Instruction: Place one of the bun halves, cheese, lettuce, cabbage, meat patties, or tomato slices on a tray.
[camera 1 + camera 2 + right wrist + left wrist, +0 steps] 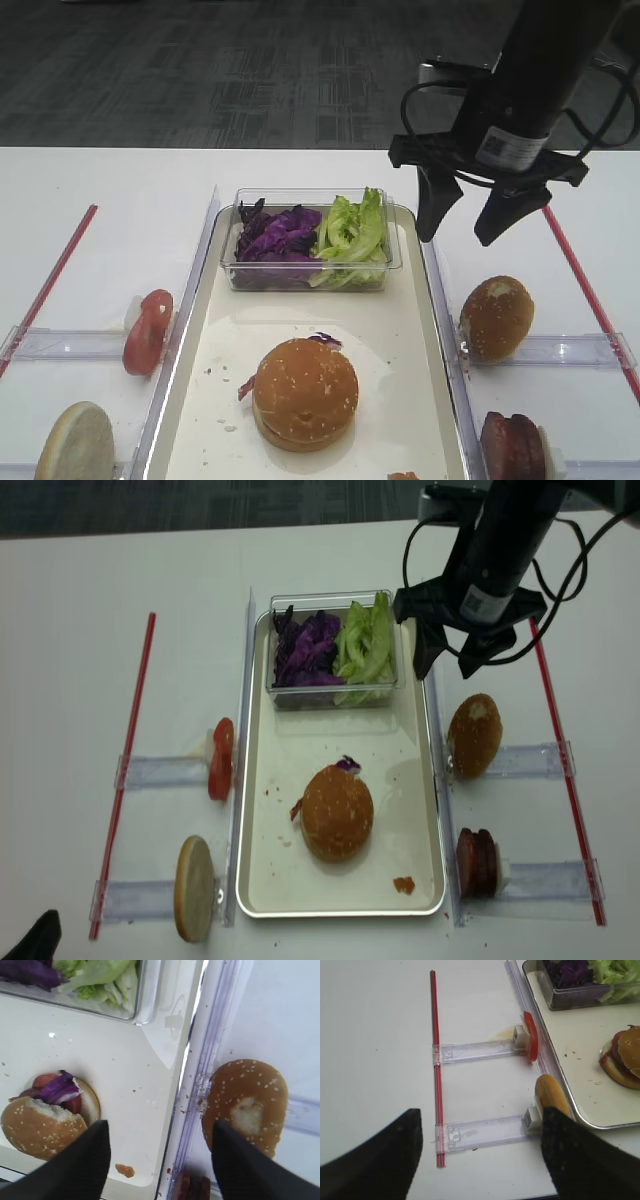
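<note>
My right gripper point(458, 236) hangs open and empty above the right rim of the cream tray point(400, 330), beside the clear tub. The tub holds purple cabbage point(278, 232) and green lettuce point(352, 235). On the tray sits a stacked burger under a sesame bun half point(305, 392). In the right wrist view my right gripper point(159, 1127) frames the tray rim, with a white-patched bun point(247, 1105) to the right. Meat patties point(512, 445) stand right of the tray and a tomato slice point(147, 331) left of it. My left gripper point(480, 1115) is open over the table. A piece of cheese is in view.
A pale flat bun disc point(75, 445) stands on edge in a clear holder point(485, 1130) at the front left. Red strips point(50, 283) run down both outer sides of the table. A small orange crumb point(404, 885) lies at the tray's front right corner.
</note>
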You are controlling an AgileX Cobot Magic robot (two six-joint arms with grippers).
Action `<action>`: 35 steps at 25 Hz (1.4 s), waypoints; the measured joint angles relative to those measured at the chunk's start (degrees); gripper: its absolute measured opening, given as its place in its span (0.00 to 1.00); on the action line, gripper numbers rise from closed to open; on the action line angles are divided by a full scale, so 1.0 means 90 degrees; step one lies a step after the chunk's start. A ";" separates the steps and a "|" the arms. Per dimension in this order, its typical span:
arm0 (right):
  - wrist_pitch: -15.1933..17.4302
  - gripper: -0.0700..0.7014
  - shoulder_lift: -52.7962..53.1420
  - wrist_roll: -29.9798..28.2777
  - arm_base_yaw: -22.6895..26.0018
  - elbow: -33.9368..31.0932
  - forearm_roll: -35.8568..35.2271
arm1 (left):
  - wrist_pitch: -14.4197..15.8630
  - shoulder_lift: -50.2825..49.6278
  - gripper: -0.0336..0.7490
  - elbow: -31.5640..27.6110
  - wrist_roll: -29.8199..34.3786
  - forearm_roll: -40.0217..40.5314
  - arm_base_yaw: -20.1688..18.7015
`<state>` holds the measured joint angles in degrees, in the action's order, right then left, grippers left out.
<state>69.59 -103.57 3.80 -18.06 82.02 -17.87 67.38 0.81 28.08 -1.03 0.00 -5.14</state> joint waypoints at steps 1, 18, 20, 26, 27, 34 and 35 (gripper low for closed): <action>0.0000 0.69 0.0025 0.0015 0.0000 0.0004 0.0064 | 0.0000 0.0000 0.64 0.0000 0.0000 0.0000 0.0000; 0.0020 0.68 0.0154 0.0119 0.0000 0.0014 0.0848 | 0.0000 0.0000 0.64 0.0000 0.0000 0.0000 0.0000; 0.0031 0.68 0.0178 0.0119 0.0025 0.0014 0.0914 | 0.0000 0.0000 0.64 0.0000 0.0000 0.0000 0.0000; 0.0046 0.68 0.0359 0.0119 0.0779 0.0014 0.0985 | 0.0000 0.0000 0.64 0.0000 0.0000 0.0000 0.0000; 0.0046 0.68 0.0431 0.0119 0.0919 0.0014 0.1006 | 0.0000 0.0000 0.64 0.0000 0.0000 0.0000 0.0000; 0.0075 0.68 0.0803 0.0059 0.1720 0.0014 0.1114 | 0.0000 0.0000 0.64 0.0000 0.0000 0.0000 0.0000; 0.0086 0.67 0.0829 0.0025 0.1731 0.0014 0.1139 | 0.0000 0.0000 0.64 0.0000 0.0000 0.0000 0.0000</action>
<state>70.36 -96.11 4.02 -2.48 82.15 -7.61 67.38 0.81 28.08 -1.03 0.00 -5.14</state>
